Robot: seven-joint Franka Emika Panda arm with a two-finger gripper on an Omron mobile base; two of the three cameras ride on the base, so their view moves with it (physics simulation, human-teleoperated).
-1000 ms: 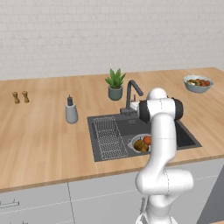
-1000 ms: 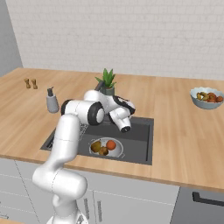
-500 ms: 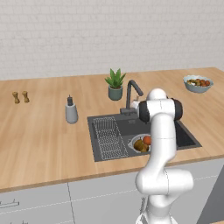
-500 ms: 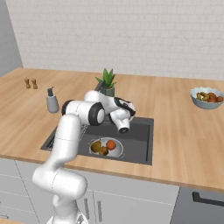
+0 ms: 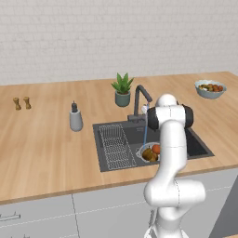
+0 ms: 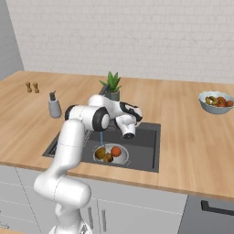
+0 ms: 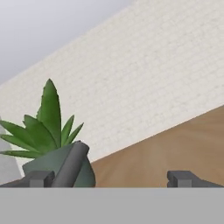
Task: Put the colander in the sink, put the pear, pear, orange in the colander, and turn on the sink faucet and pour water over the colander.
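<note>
Arm pose: the white arm rises from the base in front of the counter, bends over at a dark elbow joint seen against the sink's back edge, and reaches back toward the wall, its hand held above the sink (image 6: 141,146) beside the sink faucet (image 5: 141,100)
Gripper: the gripper (image 7: 111,178) stands wide open with nothing between its fingertips (image 7: 186,178); in the hand view a dark slanted bar (seemingly part of the faucet) rises just beside the left tip, and whether it touches is not clear
Hand direction: the hand camera looks across the wooden counter (image 7: 175,144) at the pale brick wall (image 7: 144,78), with the potted plant (image 7: 52,131) close in front of it, the whole view rolled to one side
Colander: the colander (image 6: 111,154) sits in the sink basin, toward its front edge, right of the wire rack (image 5: 115,146) as the left base view shows it
Fruit: the orange (image 6: 116,151) and the pears (image 6: 101,154) lie inside the colander, touching one another
Water: the water (image 5: 145,132) falls as a thin pale blue stream from the faucet spout down to the colander
Counter items: a grey soap dispenser (image 5: 75,118) stands left of the sink, two small brown shakers (image 5: 22,102) sit far to the left, and a pale bowl of fruit (image 5: 210,88) rests well apart to the right
</note>
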